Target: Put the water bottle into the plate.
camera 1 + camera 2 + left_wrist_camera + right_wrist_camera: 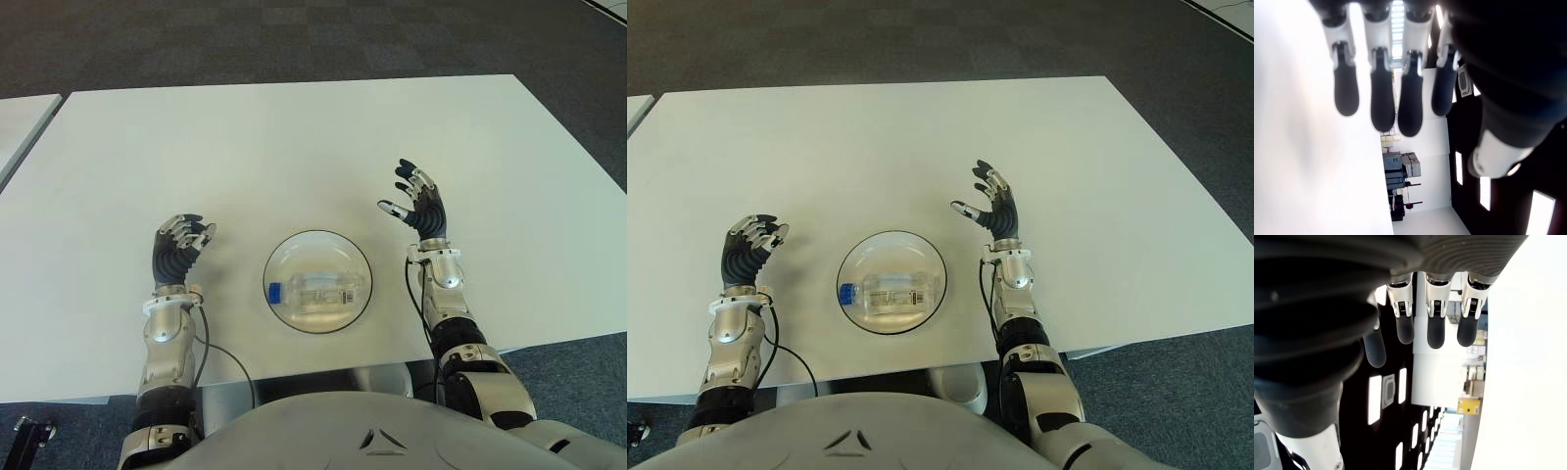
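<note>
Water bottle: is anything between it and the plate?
Nothing visible does. The clear plastic water bottle with a blue cap already lies on its side inside the round clear plate, with both hands empty and off to either side.

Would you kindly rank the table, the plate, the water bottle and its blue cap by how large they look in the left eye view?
Largest to smallest:
1. table
2. plate
3. water bottle, lying inside the plate
4. blue cap

Both hands are empty beside the plate: left hand, right hand.

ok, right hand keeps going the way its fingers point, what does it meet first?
Nothing, it seems. The right hand is open, fingers pointing away from the robot over bare table. Its height is unclear.
</note>
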`<state>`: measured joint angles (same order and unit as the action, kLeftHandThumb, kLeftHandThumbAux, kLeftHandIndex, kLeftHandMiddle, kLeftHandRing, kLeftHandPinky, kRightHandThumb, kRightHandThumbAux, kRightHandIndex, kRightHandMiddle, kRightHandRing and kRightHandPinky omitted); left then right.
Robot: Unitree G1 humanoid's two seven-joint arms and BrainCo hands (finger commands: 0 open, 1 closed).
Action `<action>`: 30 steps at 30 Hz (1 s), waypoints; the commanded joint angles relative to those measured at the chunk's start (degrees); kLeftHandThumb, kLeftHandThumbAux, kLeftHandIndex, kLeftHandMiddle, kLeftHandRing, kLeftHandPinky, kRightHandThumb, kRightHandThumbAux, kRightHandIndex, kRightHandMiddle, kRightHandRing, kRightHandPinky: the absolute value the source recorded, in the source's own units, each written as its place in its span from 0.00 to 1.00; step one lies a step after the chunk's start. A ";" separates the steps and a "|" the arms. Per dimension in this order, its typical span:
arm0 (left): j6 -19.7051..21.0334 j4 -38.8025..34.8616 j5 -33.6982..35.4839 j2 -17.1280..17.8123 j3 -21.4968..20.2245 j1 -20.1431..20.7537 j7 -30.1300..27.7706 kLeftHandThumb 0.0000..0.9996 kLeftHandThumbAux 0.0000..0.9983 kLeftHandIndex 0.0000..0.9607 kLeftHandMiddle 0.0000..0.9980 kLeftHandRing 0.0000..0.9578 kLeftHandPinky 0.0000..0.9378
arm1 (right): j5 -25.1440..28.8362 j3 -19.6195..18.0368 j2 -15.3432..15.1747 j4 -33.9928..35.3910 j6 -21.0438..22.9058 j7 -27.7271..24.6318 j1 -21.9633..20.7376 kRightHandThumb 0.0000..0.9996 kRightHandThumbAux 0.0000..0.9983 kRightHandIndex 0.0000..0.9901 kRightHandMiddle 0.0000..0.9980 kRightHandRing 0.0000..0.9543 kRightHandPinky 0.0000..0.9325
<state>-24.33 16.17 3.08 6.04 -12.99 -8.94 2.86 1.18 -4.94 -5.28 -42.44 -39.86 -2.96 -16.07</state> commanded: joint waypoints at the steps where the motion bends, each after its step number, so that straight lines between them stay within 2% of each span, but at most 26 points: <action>1: -0.09 0.82 0.94 -0.29 -0.05 0.22 -0.82 0.71 0.71 0.45 0.55 0.55 0.55 | -0.38 -0.03 0.81 -0.76 -0.35 0.82 0.08 0.18 0.81 0.24 0.32 0.34 0.41; 7: -1.41 1.70 2.17 -0.45 -0.02 0.61 -2.00 0.71 0.71 0.45 0.56 0.56 0.57 | -1.32 0.18 0.85 -0.98 -0.14 1.76 0.33 0.19 0.82 0.20 0.34 0.37 0.42; 11: -2.10 2.34 3.70 -0.54 -0.07 0.90 -3.48 0.71 0.71 0.45 0.56 0.56 0.57 | -2.14 0.40 0.89 -1.61 -0.08 2.47 0.32 0.15 0.86 0.20 0.35 0.37 0.41; 15: -2.02 2.56 4.18 -0.49 0.02 0.98 -4.15 0.71 0.71 0.45 0.57 0.57 0.57 | -1.88 0.52 1.17 -2.65 0.34 2.39 -0.06 0.12 0.91 0.24 0.35 0.37 0.40; 26: -1.39 3.42 3.64 -0.23 0.34 1.48 -4.19 0.71 0.71 0.45 0.58 0.58 0.57 | 2.12 -0.45 3.07 -3.67 2.71 -0.64 -1.01 0.12 0.98 0.34 0.39 0.41 0.44; 30: -2.85 5.14 2.78 0.39 0.75 2.10 -4.63 0.71 0.71 0.45 0.57 0.58 0.57 | 3.81 -1.08 3.92 -3.49 4.53 -2.00 -1.08 0.13 0.99 0.37 0.40 0.43 0.46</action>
<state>-26.69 19.21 6.63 5.93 -12.59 -7.52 -0.79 3.01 -5.42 -2.23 -45.37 -37.81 -4.00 -16.59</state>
